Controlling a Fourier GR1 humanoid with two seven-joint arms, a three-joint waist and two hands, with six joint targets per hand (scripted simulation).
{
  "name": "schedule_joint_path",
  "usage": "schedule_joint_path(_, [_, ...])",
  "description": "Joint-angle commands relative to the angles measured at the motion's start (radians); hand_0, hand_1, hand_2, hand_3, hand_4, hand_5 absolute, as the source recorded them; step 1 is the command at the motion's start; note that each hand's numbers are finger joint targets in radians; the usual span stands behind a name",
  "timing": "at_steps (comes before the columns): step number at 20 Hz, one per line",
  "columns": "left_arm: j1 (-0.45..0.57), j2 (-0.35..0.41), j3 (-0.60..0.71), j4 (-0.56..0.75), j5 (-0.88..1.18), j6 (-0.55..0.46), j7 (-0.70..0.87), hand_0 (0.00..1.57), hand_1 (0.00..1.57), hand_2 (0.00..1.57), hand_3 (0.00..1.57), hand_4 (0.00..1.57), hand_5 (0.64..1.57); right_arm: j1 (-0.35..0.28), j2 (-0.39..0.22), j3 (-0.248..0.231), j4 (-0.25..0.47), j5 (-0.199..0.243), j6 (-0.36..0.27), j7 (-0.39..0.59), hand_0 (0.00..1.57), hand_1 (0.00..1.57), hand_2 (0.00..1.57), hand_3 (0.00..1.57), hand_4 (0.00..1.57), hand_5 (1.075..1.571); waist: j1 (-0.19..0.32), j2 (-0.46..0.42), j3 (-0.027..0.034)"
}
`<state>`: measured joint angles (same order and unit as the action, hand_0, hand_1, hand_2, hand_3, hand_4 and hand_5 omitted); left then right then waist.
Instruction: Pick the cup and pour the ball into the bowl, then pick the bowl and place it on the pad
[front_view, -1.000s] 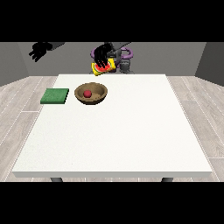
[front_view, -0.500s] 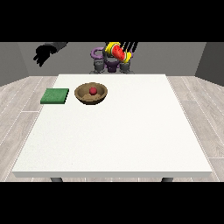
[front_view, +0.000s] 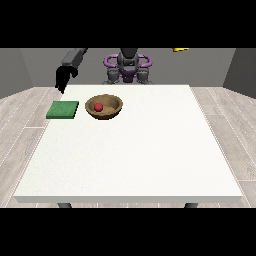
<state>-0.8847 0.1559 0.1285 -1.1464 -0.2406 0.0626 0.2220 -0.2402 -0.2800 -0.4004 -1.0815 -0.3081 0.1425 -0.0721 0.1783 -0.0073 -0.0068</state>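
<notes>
A brown wooden bowl (front_view: 104, 107) stands on the white table (front_view: 135, 160) at the back left, with a red ball (front_view: 98, 106) lying inside it. Just left of the bowl lies a flat green pad (front_view: 63, 109). The hand at the view's left (front_view: 64, 77) hangs above the table's back left corner, beyond the pad, fingers pointing down and holding nothing. A small yellow sliver (front_view: 180, 49), possibly the cup, shows at the scene's upper edge to the right. The hand at the view's right is out of sight.
The robot's torso (front_view: 128, 67) with purple shoulder rings stands behind the table's far edge. Grey plank floor surrounds the table.
The hand at the view's right rose with the yellow cup and left the view. The hand at the view's left came lower, nearer the pad. The ball stays in the bowl.
</notes>
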Motion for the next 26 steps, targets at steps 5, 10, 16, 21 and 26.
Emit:
schedule_joint_path(5, [-0.011, 0.202, 0.23, 0.0, 0.311, -0.292, -0.061, 0.0, 0.0, 0.0, 0.0, 1.05, 1.559, -0.03, 0.111, 0.015, 0.054, 0.011, -0.054, -0.132, 0.0, 0.0, 0.0, 0.0, 0.73, 1.566, 0.038, 0.127, 0.0069])
schedule_joint_path(10, [0.027, 0.273, 0.259, -0.021, 0.369, -0.366, -0.055, 0.0, 0.0, 0.0, 0.0, 0.99, 1.561, -0.09, 0.132, 0.035, 0.171, 0.033, -0.056, -0.207, 0.0, 0.0, 0.0, 0.0, 0.69, 1.566, 0.029, 0.161, 0.0073])
schedule_joint_path(16, [0.123, 0.317, 0.279, -0.058, 0.405, -0.387, -0.048, 0.0, 0.0, 0.0, 0.0, 1.01, 1.535, -0.123, 0.141, 0.064, 0.297, 0.059, -0.041, -0.279, 0.0, 0.0, 0.0, 0.0, 0.56, 1.56, -0.019, 0.134, 0.0072])
schedule_joint_path(21, [0.092, 0.39, 0.319, -0.116, 0.483, -0.444, -0.032, 0.0, 0.0, 0.0, 0.0, 1.02, 1.538, -0.208, 0.033, -0.023, 0.444, 0.018, 0.012, -0.378, 0.0, 0.0, 0.0, 0.0, 0.51, 1.552, 0.037, 0.249, 0.0081])
schedule_joint_path(26, [0.183, 0.382, 0.321, -0.142, 0.491, -0.437, -0.048, 0.0, 0.0, 0.0, 0.0, 1.01, 1.539, -0.208, 0.056, 0.001, 0.491, 0.029, 0.019, -0.426, 0.0, 0.0, 0.0, 0.0, 0.47, 1.548, 0.008, 0.243, 0.0075])
